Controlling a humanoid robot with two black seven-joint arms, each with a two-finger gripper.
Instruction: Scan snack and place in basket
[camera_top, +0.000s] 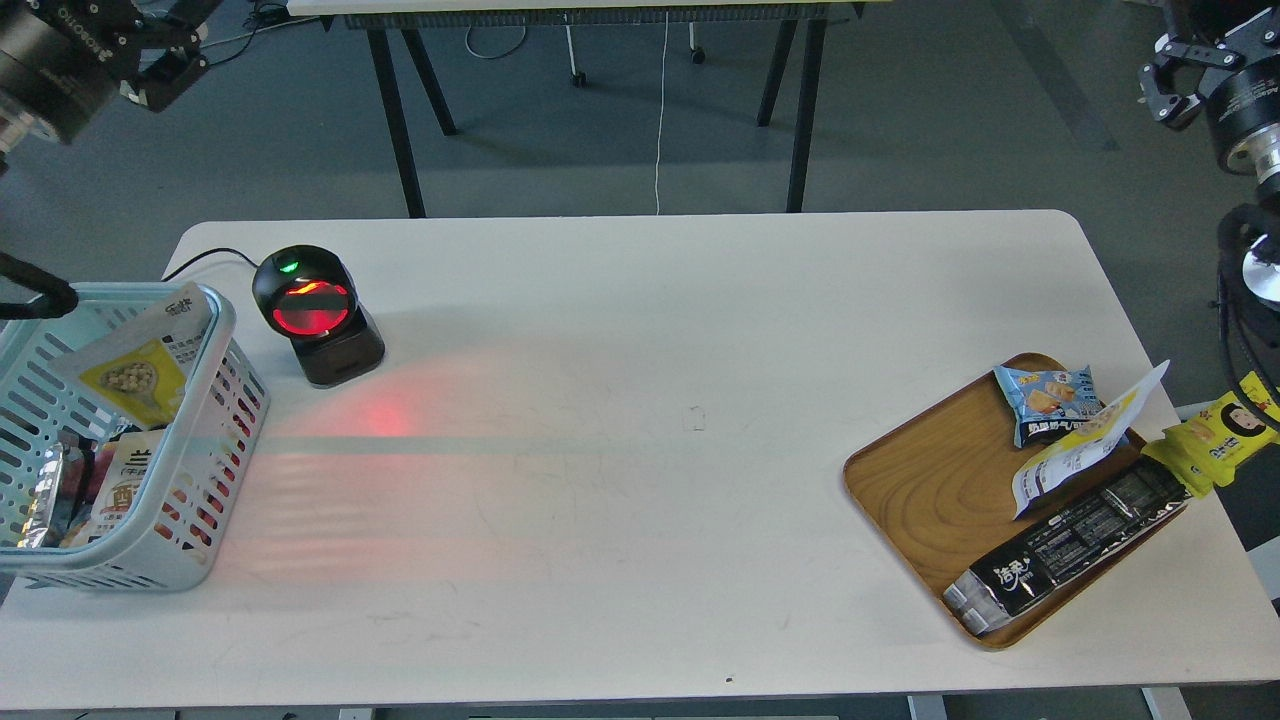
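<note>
Yellow-and-white snack (135, 365) lies inside the basket (222, 330), task seemingly done; left pincer (165, 55) above it empty, released

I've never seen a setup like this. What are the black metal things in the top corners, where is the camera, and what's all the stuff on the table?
The camera sits in a humanoid robot's head, looking down at a white table. The black parts in the corners are its two arms: the left gripper at top left and the right gripper at top right. Both are raised away from the table and hold nothing; I cannot tell how far their fingers are spread. The black device glowing red is a barcode scanner. At left, the pale blue basket holds several packets, with the yellow-and-white snack leaning on top. At right, a wooden tray carries more packets waiting.
</note>
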